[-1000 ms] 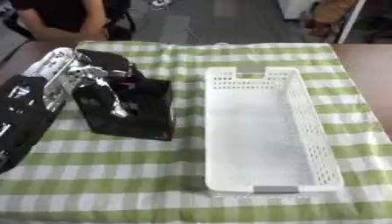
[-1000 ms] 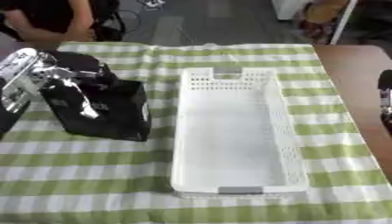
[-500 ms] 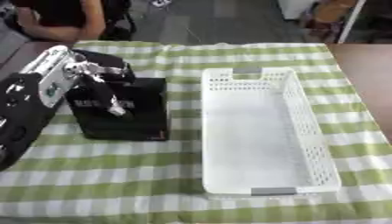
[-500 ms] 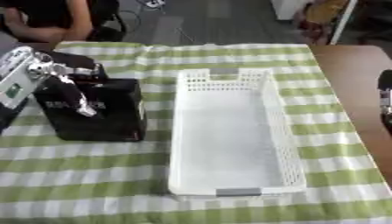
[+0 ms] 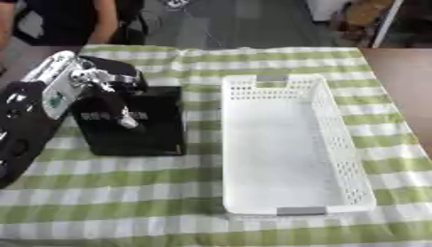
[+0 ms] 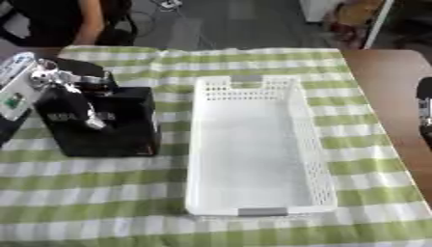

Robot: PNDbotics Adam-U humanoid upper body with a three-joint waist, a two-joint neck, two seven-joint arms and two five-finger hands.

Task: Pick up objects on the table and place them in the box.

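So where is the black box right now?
The black box sits on the checked cloth, just left of the white basket, with the left hand on it.

You can see a line of pale lettering on the black box (image 5: 139,128), but you cannot read it; nothing else carries text.

A green-and-white checked cloth (image 5: 168,202) covers most of the desk (image 6: 388,72), whose bare brown wood shows along the right side and at the far left corner. Beyond the far edge lies a grey floor (image 5: 228,24). A blurred brown shape (image 5: 358,19) stands at the upper right with a pale slanted bar (image 5: 386,21) just beside it. The light is even and soft.
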